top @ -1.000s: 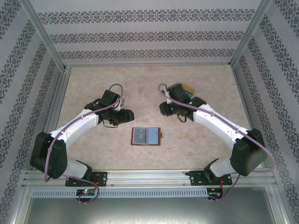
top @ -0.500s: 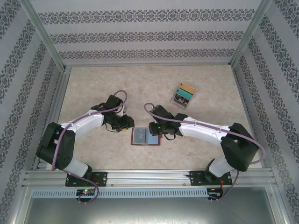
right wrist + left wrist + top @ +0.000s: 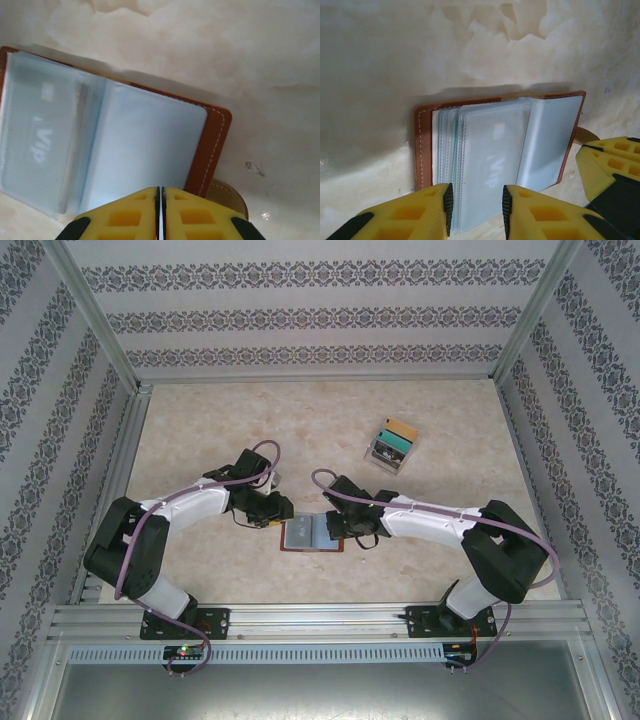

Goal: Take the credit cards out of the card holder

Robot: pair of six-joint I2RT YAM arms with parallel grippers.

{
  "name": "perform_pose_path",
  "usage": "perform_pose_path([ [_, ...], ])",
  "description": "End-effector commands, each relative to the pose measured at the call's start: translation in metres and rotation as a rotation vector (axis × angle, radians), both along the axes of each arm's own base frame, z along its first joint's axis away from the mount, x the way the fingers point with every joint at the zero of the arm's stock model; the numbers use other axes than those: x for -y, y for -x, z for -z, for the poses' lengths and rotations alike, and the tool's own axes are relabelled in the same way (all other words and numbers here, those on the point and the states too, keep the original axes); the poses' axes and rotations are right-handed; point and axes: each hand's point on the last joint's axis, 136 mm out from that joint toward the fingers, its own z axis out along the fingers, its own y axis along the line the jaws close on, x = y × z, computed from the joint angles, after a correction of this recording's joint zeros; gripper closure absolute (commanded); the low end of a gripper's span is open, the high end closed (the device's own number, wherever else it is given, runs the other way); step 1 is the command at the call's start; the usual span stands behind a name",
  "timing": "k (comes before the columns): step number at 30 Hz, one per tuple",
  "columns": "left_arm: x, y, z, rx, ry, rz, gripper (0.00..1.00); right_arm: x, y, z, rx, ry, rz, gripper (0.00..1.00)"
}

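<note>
The small brown leather card holder (image 3: 312,533) lies open on the beige marbled desk (image 3: 200,420), toward 6 o'clock of centre, with its clear blue-grey sleeves facing up. A pale grey credit card (image 3: 40,145) lettered "Vip" sits inside one sleeve. The left tool (image 3: 275,516) is at the holder's 9 o'clock edge. Its yellow fingers (image 3: 425,212) are released and apart, straddling a sleeve's near edge. The right tool (image 3: 160,212) hangs over the 3 o'clock half, nearly closed, its pads a thin slit apart with nothing seen between them. A clear plastic box of coloured cards (image 3: 392,445) stands well apart, toward 1 o'clock.
</note>
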Motion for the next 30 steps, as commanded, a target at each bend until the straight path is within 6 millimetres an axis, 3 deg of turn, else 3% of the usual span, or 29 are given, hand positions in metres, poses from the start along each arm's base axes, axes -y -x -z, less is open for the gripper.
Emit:
perform_pose_path([
  [1,0.007,0.005,0.005,-0.016,0.015,0.016,0.66,0.011,0.004,0.004,-0.007,0.029,0.039,0.85],
  [11,0.014,0.009,0.008,-0.022,0.024,0.037,0.69,0.022,0.01,0.009,-0.018,0.051,0.068,0.79],
  [19,0.017,0.011,0.014,-0.038,0.024,0.047,0.69,0.019,0.014,0.026,-0.063,0.058,0.06,0.84],
  [30,0.02,0.014,0.026,-0.069,0.018,0.059,0.68,0.019,0.015,0.03,-0.075,0.058,0.061,0.84],
])
